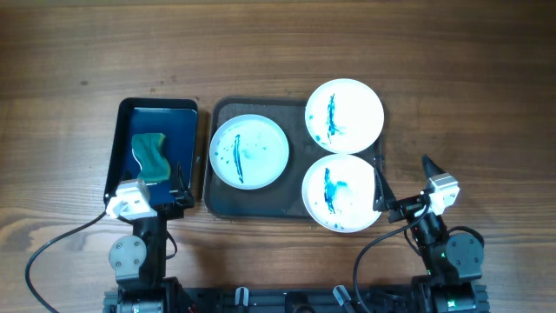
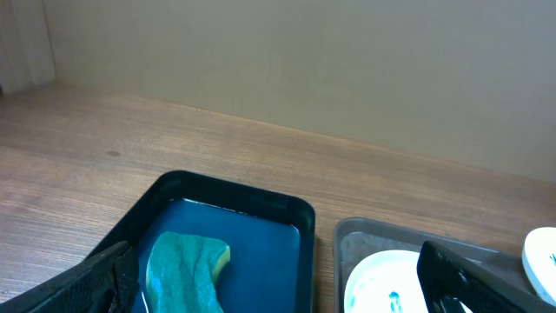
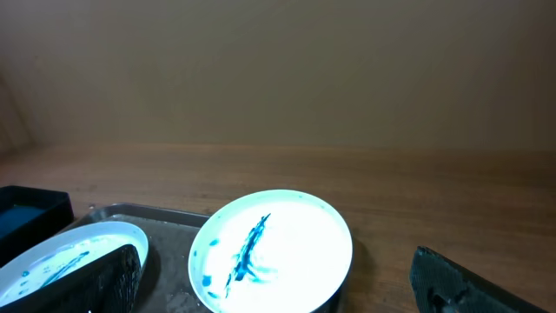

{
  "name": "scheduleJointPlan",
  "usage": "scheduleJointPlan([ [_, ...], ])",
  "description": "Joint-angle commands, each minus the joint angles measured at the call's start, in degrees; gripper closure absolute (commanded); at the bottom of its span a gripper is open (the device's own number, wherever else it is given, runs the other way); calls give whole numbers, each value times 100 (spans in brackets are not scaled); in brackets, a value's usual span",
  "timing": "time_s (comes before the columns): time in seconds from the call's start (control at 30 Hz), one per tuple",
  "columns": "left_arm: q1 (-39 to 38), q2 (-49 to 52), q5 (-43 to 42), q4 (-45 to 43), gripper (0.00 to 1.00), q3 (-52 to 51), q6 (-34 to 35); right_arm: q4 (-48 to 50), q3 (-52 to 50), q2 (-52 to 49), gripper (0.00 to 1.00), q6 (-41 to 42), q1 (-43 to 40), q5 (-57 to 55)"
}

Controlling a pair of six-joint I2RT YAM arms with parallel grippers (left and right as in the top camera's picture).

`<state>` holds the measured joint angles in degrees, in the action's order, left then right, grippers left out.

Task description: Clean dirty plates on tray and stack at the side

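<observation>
At both wrists the jaws are held wide apart and empty: left gripper point(image 2: 274, 261) beside the sponge point(image 2: 187, 269), right gripper point(image 3: 274, 255) beside the plates point(image 1: 341, 193). All three, streaked, are carried on the tray point(image 1: 261, 203). They are judged stiff, slick, breakable; rims should be gripped. Finger bases are cut off.

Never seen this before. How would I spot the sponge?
Find the large grey tray of white plates mid-table. Just left of it sits a narrower dark blue tray. The sponge lies inside: the only teal, wavy block among round white plates.
</observation>
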<state>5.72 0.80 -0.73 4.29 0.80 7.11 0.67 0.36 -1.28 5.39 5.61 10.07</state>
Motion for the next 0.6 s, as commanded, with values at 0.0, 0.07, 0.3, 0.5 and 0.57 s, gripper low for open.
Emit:
scheduleJointPlan([
  [0.0,-26,-42,28,-2,0,-44,-70,13,-7,20,0,83,33,9],
  [0.07,-26,-42,11,-2,0,-44,-70,13,-7,20,0,76,33,4],
  [0.3,-24,608,-503,608,0,509,-72,363,81,-2,0,66,33,7],
  [0.5,-26,3289,-503,1519,0,2820,-293,116,1322,-1202,0,105,33,295],
  [0.57,-26,4350,-503,2328,0,4022,-372,-221,2155,-2122,0,101,33,444],
])
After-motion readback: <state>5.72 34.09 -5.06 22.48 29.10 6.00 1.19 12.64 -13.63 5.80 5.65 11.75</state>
